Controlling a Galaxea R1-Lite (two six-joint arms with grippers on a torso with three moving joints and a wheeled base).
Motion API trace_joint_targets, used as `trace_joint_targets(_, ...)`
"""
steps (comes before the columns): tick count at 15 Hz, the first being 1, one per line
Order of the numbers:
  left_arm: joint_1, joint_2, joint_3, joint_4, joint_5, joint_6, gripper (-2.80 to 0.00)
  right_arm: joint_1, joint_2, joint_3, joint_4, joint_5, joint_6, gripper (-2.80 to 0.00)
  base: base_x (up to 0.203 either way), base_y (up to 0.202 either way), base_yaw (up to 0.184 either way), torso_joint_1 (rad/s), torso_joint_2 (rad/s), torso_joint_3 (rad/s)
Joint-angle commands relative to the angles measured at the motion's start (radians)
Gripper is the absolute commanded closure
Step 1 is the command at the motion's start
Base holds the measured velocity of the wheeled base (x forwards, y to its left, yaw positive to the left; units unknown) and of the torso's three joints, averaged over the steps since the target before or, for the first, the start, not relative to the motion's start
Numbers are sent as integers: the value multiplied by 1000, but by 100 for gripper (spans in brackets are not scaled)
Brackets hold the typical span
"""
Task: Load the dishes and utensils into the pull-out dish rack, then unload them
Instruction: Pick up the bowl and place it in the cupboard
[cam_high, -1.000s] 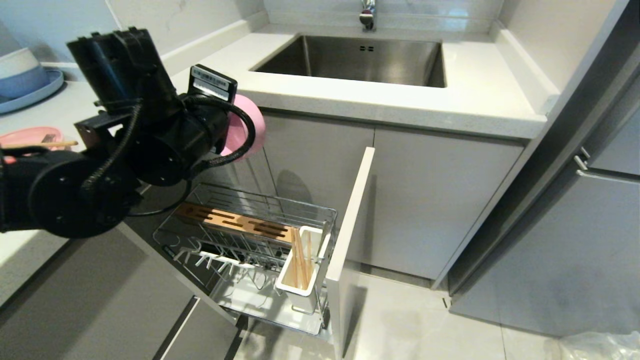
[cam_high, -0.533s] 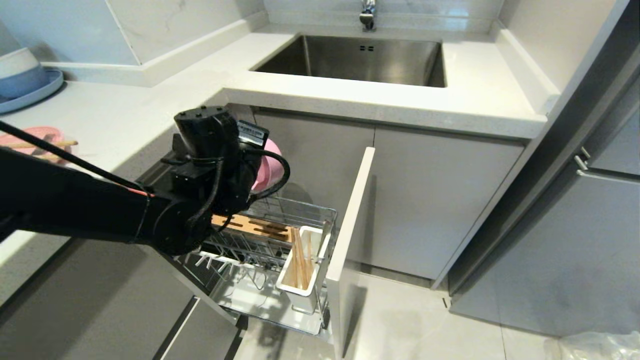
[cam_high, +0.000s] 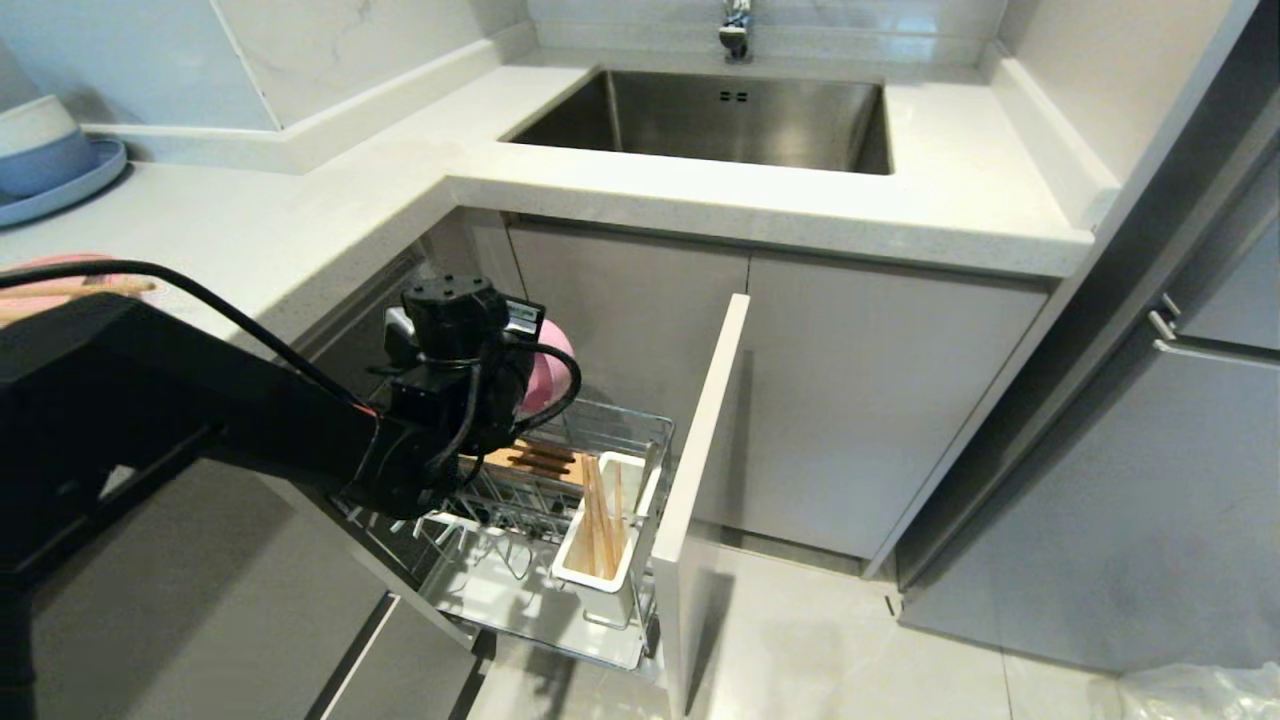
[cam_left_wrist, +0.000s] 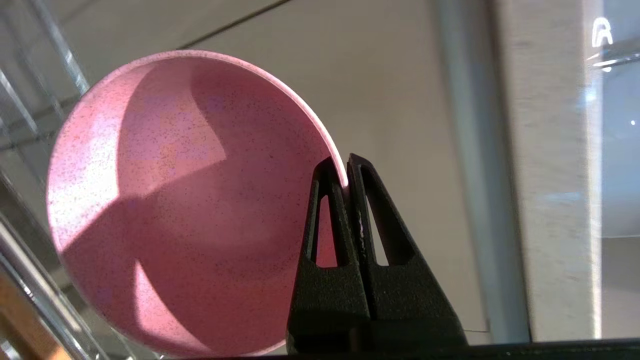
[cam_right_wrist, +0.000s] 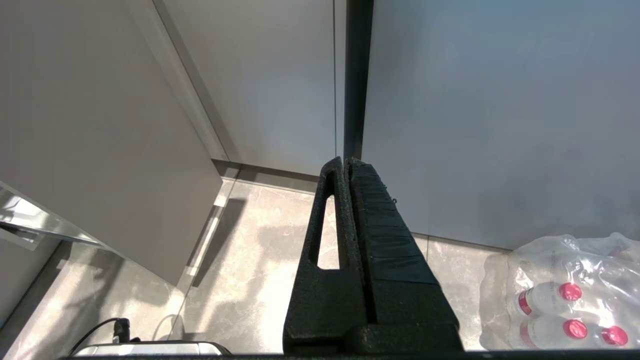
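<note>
Left end effector (cam_left_wrist: 343, 176) pinches unlabelled pink bowl (cam_left_wrist: 185, 200) rim

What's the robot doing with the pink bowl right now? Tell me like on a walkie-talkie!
Left hand shut on pink bowl rim, above the dish rack. Right hand shut, empty, parked high above the floor. Chopsticks in utensil holder. Nothing blocking.

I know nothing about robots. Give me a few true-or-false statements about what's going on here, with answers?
1. The left gripper pinches the rim of the pink bowl. True.
2. The bowl already rests on the drip tray. False: it is held above the pull-out dish rack.
3. Chopsticks stand in the white utensil holder. True.
4. The sink is full of dishes. False: it looks empty.
5. The right gripper holds a fork. False: it is shut on nothing, high above the floor.
</note>
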Motion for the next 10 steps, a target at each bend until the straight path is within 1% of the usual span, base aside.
trace_joint_targets(1,13,18,4,-6,-14,-20,0,0,0,2,0,0,0,0,0,0,0,0,0,0)
trace_joint_targets(3,14,30,4,-6,-18,-27,0,0,0,2,0,0,0,0,0,0,0,0,0,0)
trace_joint_targets(4,15,41,6,-4,-19,-53,0,0,0,2,0,0,0,0,0,0,0,0,0,0)
trace_joint_targets(5,15,48,8,-6,-19,-60,0,0,0,2,0,0,0,0,0,0,0,0,0,0)
trace_joint_targets(6,15,58,10,-11,-19,-62,0,0,0,2,0,0,0,0,0,0,0,0,0,0)
trace_joint_targets(8,25,70,16,-58,-23,-66,0,0,0,2,0,0,0,0,0,0,0,0,0,0)
trace_joint_targets(10,42,72,18,-69,-47,-68,0,0,0,2,0,0,0,0,0,0,0,0,0,0)
